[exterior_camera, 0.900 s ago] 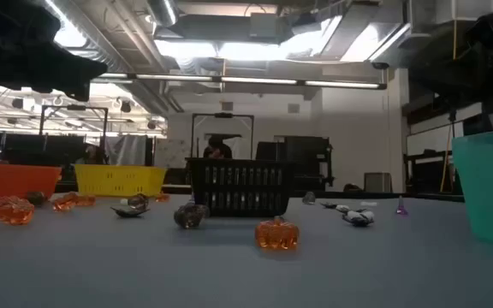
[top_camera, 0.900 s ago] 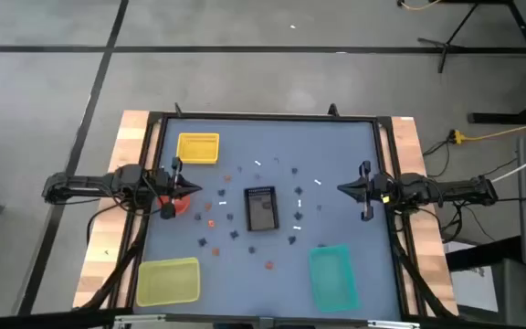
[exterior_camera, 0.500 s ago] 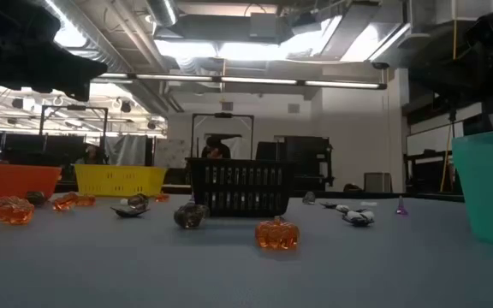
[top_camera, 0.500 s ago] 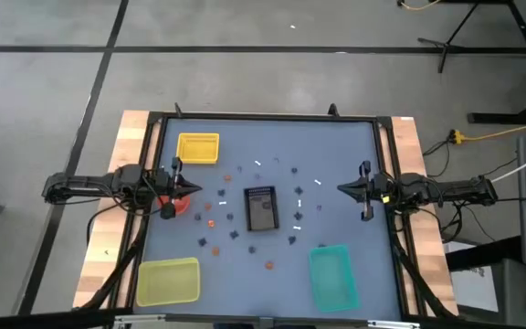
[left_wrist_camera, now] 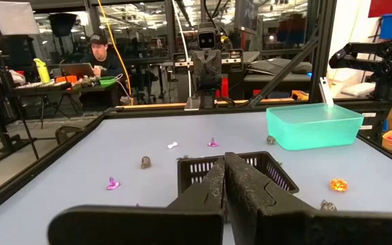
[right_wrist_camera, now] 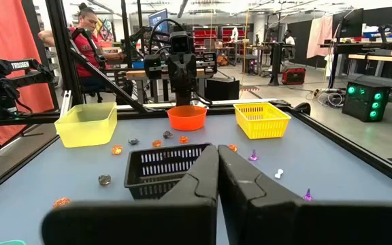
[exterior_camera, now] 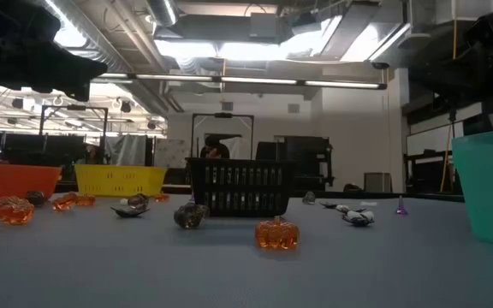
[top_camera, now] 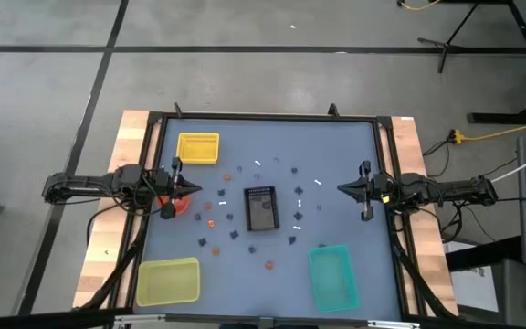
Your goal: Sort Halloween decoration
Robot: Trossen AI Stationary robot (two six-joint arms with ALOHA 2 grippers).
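A blue-grey table (top_camera: 354, 164) holds a black mesh basket (top_camera: 261, 208) at its centre, with yellow (top_camera: 198, 149), yellow-green (top_camera: 167, 281), teal (top_camera: 332, 275) and orange (right_wrist_camera: 187, 117) containers around it. The tiny Halloween trinkets (top_camera: 236, 215) lie scattered on the table around the basket; sorting looks unstarted. The left gripper (top_camera: 194, 190) and right gripper (top_camera: 342, 189), at opposite table edges, are fully closed and empty.

I can find no text, label, brand or number that I am able to read in any of my views; the containers and the table carry no print that I can make out, and the signs in the room behind are too small for me to tell
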